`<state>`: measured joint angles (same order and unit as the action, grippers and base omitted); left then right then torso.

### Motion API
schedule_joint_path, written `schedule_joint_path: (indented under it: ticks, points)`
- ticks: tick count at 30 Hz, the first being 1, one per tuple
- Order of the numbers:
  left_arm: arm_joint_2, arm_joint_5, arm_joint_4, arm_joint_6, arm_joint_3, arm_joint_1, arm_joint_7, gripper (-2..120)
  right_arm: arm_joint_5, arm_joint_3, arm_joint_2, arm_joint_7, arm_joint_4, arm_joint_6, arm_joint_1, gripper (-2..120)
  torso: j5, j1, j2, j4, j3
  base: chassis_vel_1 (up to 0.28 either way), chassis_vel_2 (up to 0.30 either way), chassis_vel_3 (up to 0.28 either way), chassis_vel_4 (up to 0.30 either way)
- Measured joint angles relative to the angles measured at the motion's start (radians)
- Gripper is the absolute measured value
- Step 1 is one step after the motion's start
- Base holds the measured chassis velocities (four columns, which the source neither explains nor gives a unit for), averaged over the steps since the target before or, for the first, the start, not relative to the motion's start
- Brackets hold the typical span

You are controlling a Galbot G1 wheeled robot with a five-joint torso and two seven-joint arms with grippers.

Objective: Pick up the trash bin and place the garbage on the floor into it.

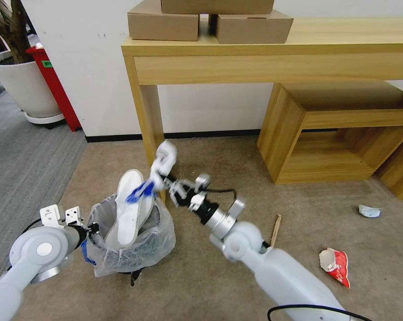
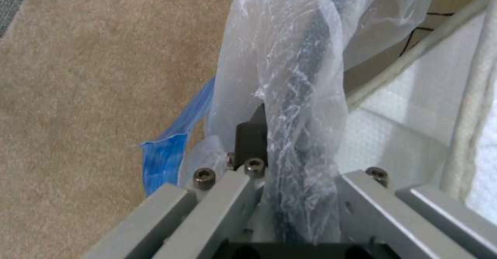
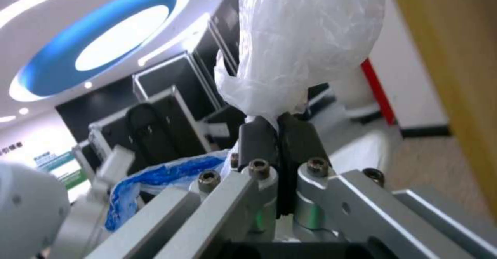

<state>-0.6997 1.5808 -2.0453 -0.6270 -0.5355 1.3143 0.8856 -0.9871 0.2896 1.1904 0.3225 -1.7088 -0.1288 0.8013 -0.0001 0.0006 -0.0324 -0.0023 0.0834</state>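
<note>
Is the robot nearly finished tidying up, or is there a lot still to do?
About midway, it seems. Two white slippers already stand in the trash bin, whose rim the left gripper clamps. The right gripper is shut on a plastic-wrapped white bundle with blue trim, held above the bin. Still on the floor: a red wrapper, a wooden stick and a pale crumpled scrap.
</note>
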Motion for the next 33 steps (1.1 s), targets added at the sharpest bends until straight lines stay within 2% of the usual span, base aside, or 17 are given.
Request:
schedule_joint_path:
  ticks: [3, 7, 16, 23, 24, 27, 28, 30, 32, 33]
  points:
    - [0.0, 0.008, -0.013, 0.001, 0.003, -0.005, 0.006, 0, 0.005, 0.059, 0.027, -0.032, 0.03, 0.006, -0.012, 0, 0.0001, 0.0, 0.0, 0.0001, 0.0, 0.0, 0.0, 0.0, 0.0]
    - [0.0, 0.009, -0.014, 0.002, 0.006, -0.011, 0.01, 0, 0.013, 0.091, 0.032, -0.049, 0.046, 0.007, -0.032, 0, 0.0001, 0.0, 0.0, -0.0001, 0.0, 0.0, 0.0, 0.0, 0.0]
    - [-0.006, 0.006, -0.005, 0.002, 0.012, -0.017, 0.01, 0, 0.049, 0.112, 0.037, -0.09, 0.076, -0.004, -0.049, 1, 0.0, 0.0, 0.0, 0.0, 0.0, 0.0, 0.0, 0.0, 0.0]
    - [-0.013, 0.001, 0.001, 0.0, 0.019, -0.021, 0.008, 0, 0.05, 0.111, 0.033, -0.088, 0.073, 0.011, -0.035, 31, 0.0, 0.0, 0.0, 0.0, 0.0, 0.0, 0.0, 0.0, 0.0]
    - [-0.013, 0.001, 0.001, 0.0, 0.019, -0.021, 0.008, 0, 0.05, 0.111, 0.033, -0.088, 0.073, 0.011, -0.035, 31, 0.0, 0.0, 0.0, 0.0, 0.0, 0.0, 0.0, 0.0, 0.0]
    - [-0.014, -0.001, 0.001, 0.0, 0.019, -0.021, 0.007, 0, 0.051, 0.109, 0.032, -0.098, 0.073, 0.02, -0.036, 45, 0.0001, 0.0, 0.0, 0.0, 0.0, 0.0, 0.0, 0.0, 0.0]
    - [-0.014, -0.001, 0.001, 0.0, 0.019, -0.021, 0.007, 0, 0.051, 0.109, 0.032, -0.098, 0.073, 0.02, -0.036, 45, 0.0001, 0.0, 0.0, 0.0, 0.0, 0.0, 0.0, 0.0, 0.0]
    - [-0.011, -0.001, 0.001, -0.001, 0.019, -0.02, 0.006, 0, 0.057, 0.108, 0.031, -0.107, 0.075, 0.028, -0.037, 56, 0.0001, 0.0, 0.0, 0.0, 0.0, 0.0, 0.0, 0.0, 0.0]
    - [-0.011, -0.001, 0.001, -0.001, 0.019, -0.02, 0.006, 0, 0.057, 0.108, 0.031, -0.11, 0.076, 0.029, -0.037, 58, 0.0001, 0.0, 0.0, 0.0, 0.0, 0.0, 0.0, 0.0, 0.0]
    - [-0.009, -0.001, 0.002, -0.001, 0.019, -0.021, 0.005, 0, 0.058, 0.108, 0.034, -0.118, 0.076, 0.031, -0.037, 64, 0.0001, 0.0, 0.0, 0.0, 0.0, 0.0, 0.0, 0.0, 0.0]
